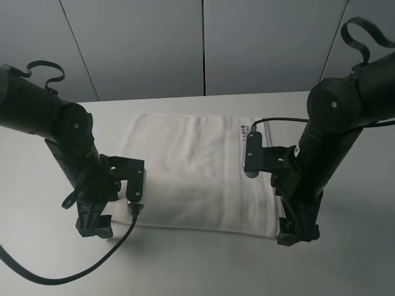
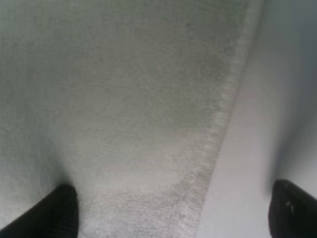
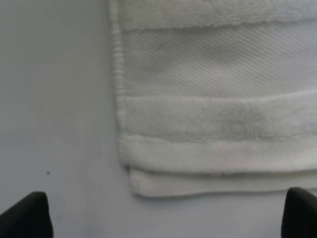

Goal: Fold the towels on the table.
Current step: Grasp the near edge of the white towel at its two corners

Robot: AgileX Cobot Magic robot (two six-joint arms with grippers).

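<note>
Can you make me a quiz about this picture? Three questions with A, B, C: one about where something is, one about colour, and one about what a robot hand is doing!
1. Where is the towel?
A. Flat on the table
B. Hanging from a gripper
C. Rolled up in a basket

2. What colour is the towel?
A. Red
B. White
C. Blue

3. What is the left gripper doing?
A. Squeezing the towel
B. Holding a cup
C. Open, holding nothing

Answers:
1 A: it lies spread out on the table.
2 B: it is white all over.
3 C: its fingertips stand wide apart, with nothing pinched between them.
</note>
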